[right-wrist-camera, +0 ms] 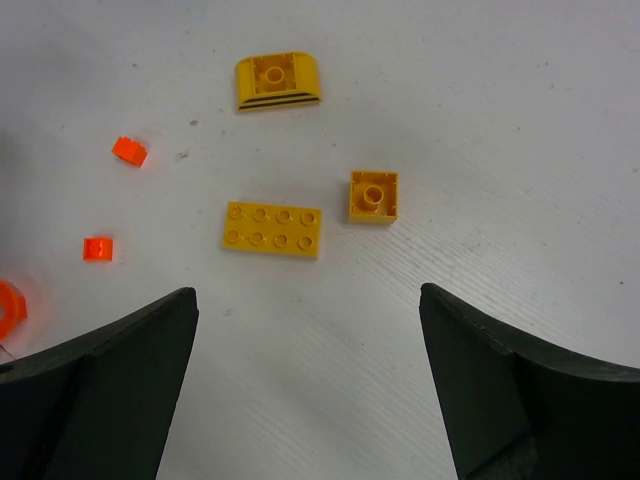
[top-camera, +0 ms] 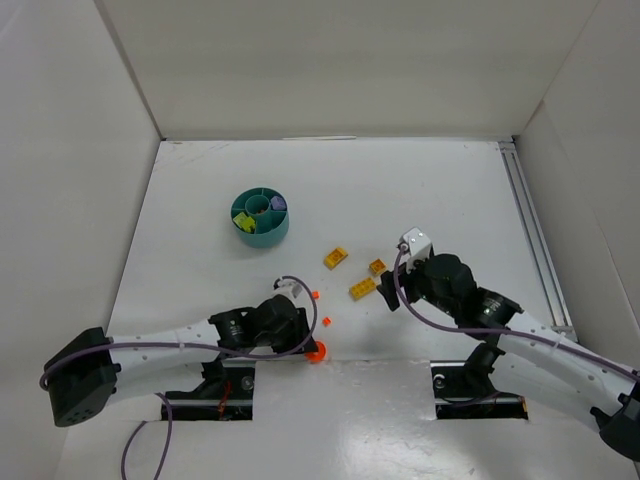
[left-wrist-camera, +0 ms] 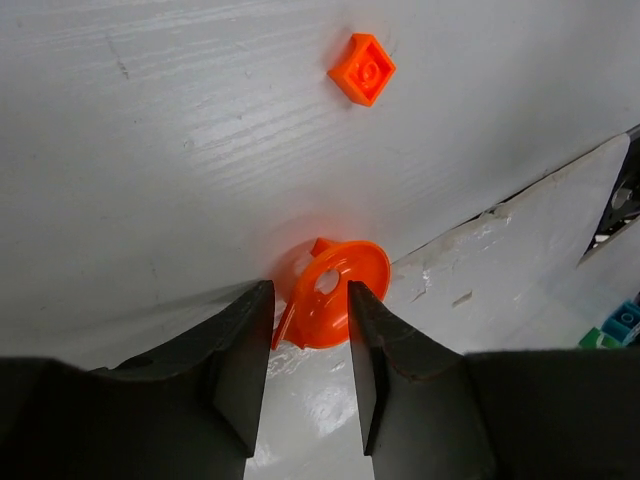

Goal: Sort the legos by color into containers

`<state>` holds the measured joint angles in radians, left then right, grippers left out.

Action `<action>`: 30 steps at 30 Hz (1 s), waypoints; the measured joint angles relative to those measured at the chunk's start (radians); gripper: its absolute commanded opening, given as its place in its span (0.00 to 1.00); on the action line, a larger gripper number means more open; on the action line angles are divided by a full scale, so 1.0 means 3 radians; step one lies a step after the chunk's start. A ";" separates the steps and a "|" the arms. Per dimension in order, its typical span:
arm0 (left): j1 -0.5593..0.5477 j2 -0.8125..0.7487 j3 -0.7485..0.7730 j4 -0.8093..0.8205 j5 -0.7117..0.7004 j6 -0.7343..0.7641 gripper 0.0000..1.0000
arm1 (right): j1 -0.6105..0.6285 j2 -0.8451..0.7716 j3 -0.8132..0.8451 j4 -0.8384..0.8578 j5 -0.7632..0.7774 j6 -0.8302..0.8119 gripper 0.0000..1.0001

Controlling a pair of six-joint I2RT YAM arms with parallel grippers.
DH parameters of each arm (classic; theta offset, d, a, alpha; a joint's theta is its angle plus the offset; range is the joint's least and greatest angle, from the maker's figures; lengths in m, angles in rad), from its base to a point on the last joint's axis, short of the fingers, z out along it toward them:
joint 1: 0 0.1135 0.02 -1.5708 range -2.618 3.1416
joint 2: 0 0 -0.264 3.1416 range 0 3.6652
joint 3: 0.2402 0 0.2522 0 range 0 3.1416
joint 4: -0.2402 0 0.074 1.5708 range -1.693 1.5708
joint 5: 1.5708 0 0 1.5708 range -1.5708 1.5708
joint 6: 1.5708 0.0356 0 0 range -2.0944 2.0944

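Note:
The round teal dish [top-camera: 260, 217] stands at the back left and holds lime green [top-camera: 243, 220] and purple [top-camera: 278, 203] bricks. An orange-red round disc [top-camera: 317, 351] lies near the table's front edge. My left gripper [left-wrist-camera: 310, 340] is low over the disc [left-wrist-camera: 330, 295], jaws narrowly apart, with the disc at their tips. A small orange-red bit [left-wrist-camera: 362, 69] lies beyond. My right gripper [right-wrist-camera: 310, 330] is wide open and empty, just short of a yellow flat plate [right-wrist-camera: 272, 228], a square yellow brick [right-wrist-camera: 373, 195] and a curved yellow brick [right-wrist-camera: 279, 81]. Two orange-red bits [right-wrist-camera: 129, 151] [right-wrist-camera: 98, 248] lie to their left.
White walls enclose the table on three sides. A metal rail [top-camera: 530, 230] runs along the right side. The arm base mounts [top-camera: 225, 390] [top-camera: 478, 385] sit at the near edge. A seam in the table surface [left-wrist-camera: 500, 210] runs beside the disc.

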<state>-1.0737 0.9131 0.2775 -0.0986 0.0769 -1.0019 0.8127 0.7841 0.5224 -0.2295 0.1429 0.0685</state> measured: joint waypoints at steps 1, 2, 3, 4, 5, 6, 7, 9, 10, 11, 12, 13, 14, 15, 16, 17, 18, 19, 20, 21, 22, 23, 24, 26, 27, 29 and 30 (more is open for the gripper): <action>-0.0010 0.0028 0.0008 0.0013 0.0005 0.0029 0.29 | 0.0001 -0.0042 0.0000 0.0000 0.0010 0.0004 0.96; -0.0024 0.0052 0.0020 0.0015 0.0005 0.0041 0.27 | 0.0001 -0.0080 0.0000 -0.0004 0.0023 0.0010 0.96; -0.0041 0.0075 0.0036 0.0010 0.0005 0.0057 0.25 | 0.0000 -0.0111 0.0000 -0.0011 0.0036 0.0013 0.96; -0.0062 0.0108 0.0050 0.0013 0.0005 0.0078 0.21 | 0.0001 -0.0136 0.0000 -0.0019 0.0051 0.0013 0.96; -0.0080 0.0136 0.0065 0.0009 0.0008 0.0094 0.18 | 0.0001 -0.0155 0.0000 -0.0029 0.0062 0.0015 0.96; -0.0102 0.0159 0.0081 0.0008 0.0006 0.0109 0.12 | 0.0001 -0.0173 0.0000 -0.0043 0.0074 0.0019 0.96; -0.0117 0.0177 0.0099 0.0004 0.0008 0.0120 0.08 | 0.0001 -0.0187 0.0000 -0.0060 0.0085 0.0023 0.96; -0.0142 0.0189 0.0155 -0.0037 -0.0005 0.0137 0.01 | 0.0001 -0.0209 0.0000 -0.0092 0.0111 0.0024 0.96; -0.0153 0.0200 0.0210 -0.0079 -0.0017 0.0148 0.00 | 0.0001 -0.0219 0.0000 -0.0103 0.0118 0.0024 0.96; -0.0163 0.0212 0.0276 -0.0116 -0.0041 0.0159 0.00 | 0.0001 -0.0229 -0.0001 -0.0109 0.0125 0.0024 0.96; -0.0170 0.0219 0.0350 -0.0148 -0.0079 0.0169 0.00 | 0.0001 -0.0237 -0.0003 -0.0111 0.0127 0.0024 0.96; -0.0174 0.0219 0.0435 -0.0198 -0.0125 0.0174 0.00 | 0.0001 -0.0243 -0.0004 -0.0112 0.0135 0.0024 0.96; -0.0174 0.0219 0.0525 -0.0257 -0.0195 0.0178 0.00 | 0.0001 -0.0251 -0.0005 -0.0114 0.0142 0.0024 0.96; -0.0175 0.0217 0.0636 -0.0320 -0.0296 0.0183 0.00 | 0.0001 -0.0261 -0.0006 -0.0126 0.0153 0.0024 0.96; -0.0175 0.0217 0.0767 -0.0416 -0.0416 0.0184 0.00 | 0.0001 -0.0280 -0.0006 -0.0149 0.0164 0.0024 0.96; -0.0175 0.0217 0.0917 -0.0520 -0.0580 0.0189 0.00 | 0.0001 -0.0300 -0.0008 -0.0172 0.0177 0.0024 0.96; -0.0175 0.0217 0.1072 -0.0615 -0.0755 0.0193 0.00 | 0.0001 -0.0324 -0.0009 -0.0188 0.0197 0.0024 0.96; -0.0175 0.0219 0.1235 -0.0704 -0.0947 0.0195 0.00 | 0.0001 -0.0347 -0.0011 -0.0197 0.0214 0.0025 0.96; -0.0170 0.0231 0.1422 -0.0824 -0.1142 0.0196 0.00 | 0.0001 -0.0369 -0.0013 -0.0205 0.0235 0.0023 0.96; -0.0141 0.0263 0.1629 -0.0941 -0.1350 0.0206 0.00 | 0.0001 -0.0392 -0.0014 -0.0215 0.0257 0.0023 0.96; -0.0092 0.0304 0.1829 -0.1008 -0.1541 0.0237 0.00 | 0.0001 -0.0415 -0.0014 -0.0230 0.0281 0.0023 0.96; -0.0011 0.0355 0.2021 -0.1049 -0.1712 0.0295 0.00 | 0.0001 -0.0434 -0.0014 -0.0244 0.0303 0.0014 0.96; 0.0092 0.0406 0.2176 -0.1017 -0.1831 0.0393 0.00 | 0.0001 -0.0445 -0.0014 -0.0253 0.0323 -0.0004 0.96; 0.0401 0.0504 0.2408 -0.0839 -0.1905 0.0717 0.00 | 0.0000 -0.0443 -0.0013 -0.0261 0.0338 -0.0057 0.97; 0.0570 0.0557 0.2497 -0.0764 -0.1897 0.0886 0.00 | -0.0006 -0.0421 -0.0001 -0.0270 0.0338 -0.0095 0.99; 0.0912 0.0675 0.2645 -0.0599 -0.1845 0.1207 0.00 | -0.0031 -0.0343 0.0056 -0.0282 0.0338 -0.0168 0.99; 0.1055 0.0740 0.2705 -0.0524 -0.1823 0.1357 0.00 | -0.0047 -0.0308 0.0085 -0.0284 0.0337 -0.0198 0.99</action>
<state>-0.7570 1.1351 1.0889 -0.2558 -0.4702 -0.5949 0.7986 0.6918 0.5480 -0.3145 0.2440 0.0090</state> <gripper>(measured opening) 0.014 0.988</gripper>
